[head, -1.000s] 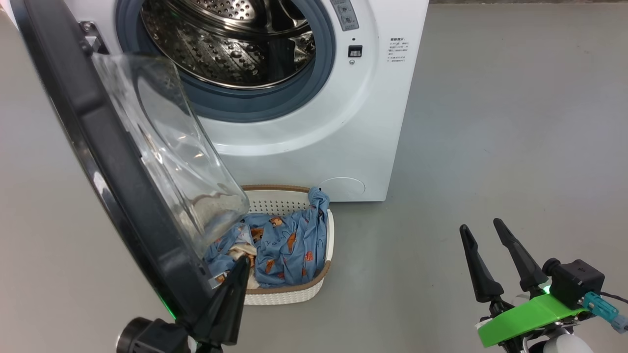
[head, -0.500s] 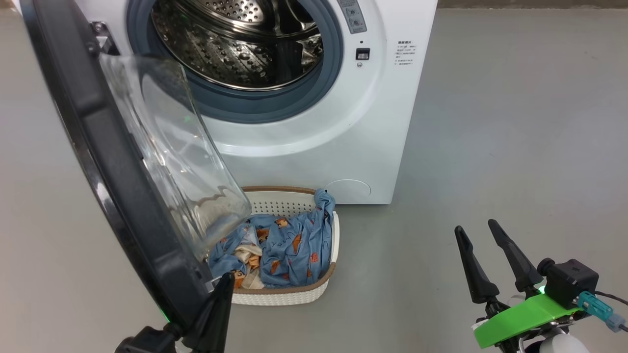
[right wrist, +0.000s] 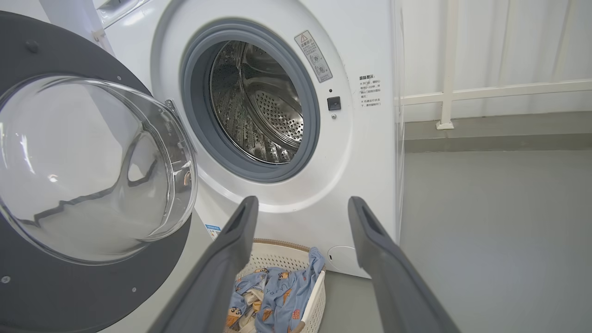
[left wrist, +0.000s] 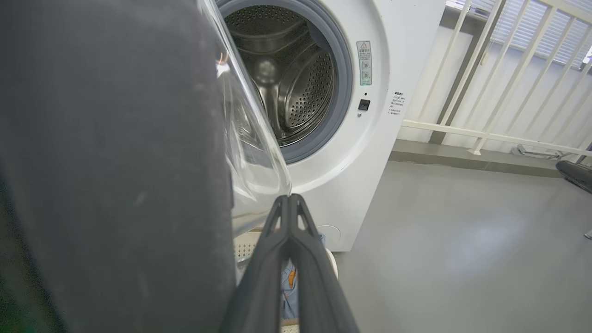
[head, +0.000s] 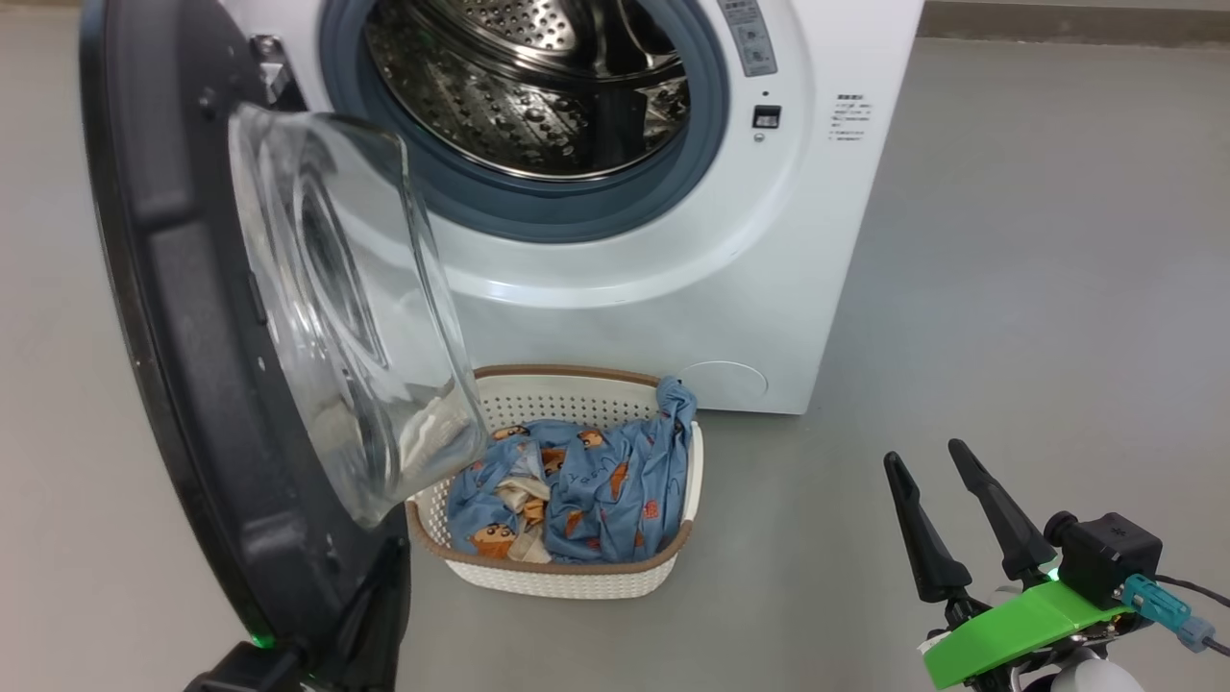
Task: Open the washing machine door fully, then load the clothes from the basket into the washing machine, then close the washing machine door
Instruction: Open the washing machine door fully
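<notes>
Door-opening is judged in hand: the left gripper [left wrist: 289,200], shut on nothing, is set against the door [head: 192,336] edge, left of the washer [head: 673,317]. The right gripper [head: 924,457] is spread open (empty), right of the washer. Next, the clothes [head: 596,481], in the basket [head: 577,581] at the washer's foot, must be grasped.

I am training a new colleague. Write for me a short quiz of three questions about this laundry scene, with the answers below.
1. True or false: the big round glossy black door of the white front-loading washing machine stands open.
2. Where do the light blue printed clothes lie? A) in the steel drum B) in the small cream-white perforated basket C) on the grey floor
3. Which one has its two fingers pressed together: the left hand or the right hand?
Key: 1 true; 2 B; 3 the left hand.
</notes>
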`<state>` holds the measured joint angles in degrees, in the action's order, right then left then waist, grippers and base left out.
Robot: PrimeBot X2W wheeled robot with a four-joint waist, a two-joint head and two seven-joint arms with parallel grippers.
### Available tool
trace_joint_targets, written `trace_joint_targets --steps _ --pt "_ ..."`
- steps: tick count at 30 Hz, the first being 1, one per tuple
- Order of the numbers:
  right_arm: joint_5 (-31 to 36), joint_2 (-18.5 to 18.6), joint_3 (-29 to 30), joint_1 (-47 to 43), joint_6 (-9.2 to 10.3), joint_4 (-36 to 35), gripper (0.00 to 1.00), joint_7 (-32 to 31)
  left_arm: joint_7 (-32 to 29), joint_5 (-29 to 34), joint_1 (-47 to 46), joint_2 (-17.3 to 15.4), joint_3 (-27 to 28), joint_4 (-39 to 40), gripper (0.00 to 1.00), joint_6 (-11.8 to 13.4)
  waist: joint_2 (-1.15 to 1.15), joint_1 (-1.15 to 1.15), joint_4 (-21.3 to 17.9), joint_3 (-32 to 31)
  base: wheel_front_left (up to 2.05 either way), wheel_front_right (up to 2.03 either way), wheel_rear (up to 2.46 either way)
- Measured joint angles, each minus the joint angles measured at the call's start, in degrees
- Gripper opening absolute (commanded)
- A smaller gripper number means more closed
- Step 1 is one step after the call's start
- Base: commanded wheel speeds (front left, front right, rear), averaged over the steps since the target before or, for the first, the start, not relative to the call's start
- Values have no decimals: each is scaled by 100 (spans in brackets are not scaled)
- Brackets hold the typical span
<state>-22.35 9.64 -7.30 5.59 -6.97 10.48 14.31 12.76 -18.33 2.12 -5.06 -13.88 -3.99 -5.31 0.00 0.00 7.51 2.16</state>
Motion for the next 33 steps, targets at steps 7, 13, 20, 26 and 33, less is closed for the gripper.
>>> trace_joint_targets --steps 7,13,20,26,33 --pt "0 -12 18 -1 0 -2 100 0 -58 -34 0 -114 118 26 0 64 0 0 235 -3 0 0 0" --pt "0 -47 26 -1 0 -3 100 0 -66 -51 -1 -248 278 88 0 232 0 0 436 7 0 0 0" --pt "0 -88 53 -1 0 -8 100 0 -176 -129 2 -341 523 138 0 423 0 0 642 15 0 0 0" --pt "-1 -103 68 -3 0 -13 100 0 -376 -267 4 -475 756 182 0 513 0 0 780 34 0 0 0" --pt "-1 -118 73 -1 0 -27 100 0 -576 -448 -83 -709 992 153 0 514 0 0 922 176 0 0 0"
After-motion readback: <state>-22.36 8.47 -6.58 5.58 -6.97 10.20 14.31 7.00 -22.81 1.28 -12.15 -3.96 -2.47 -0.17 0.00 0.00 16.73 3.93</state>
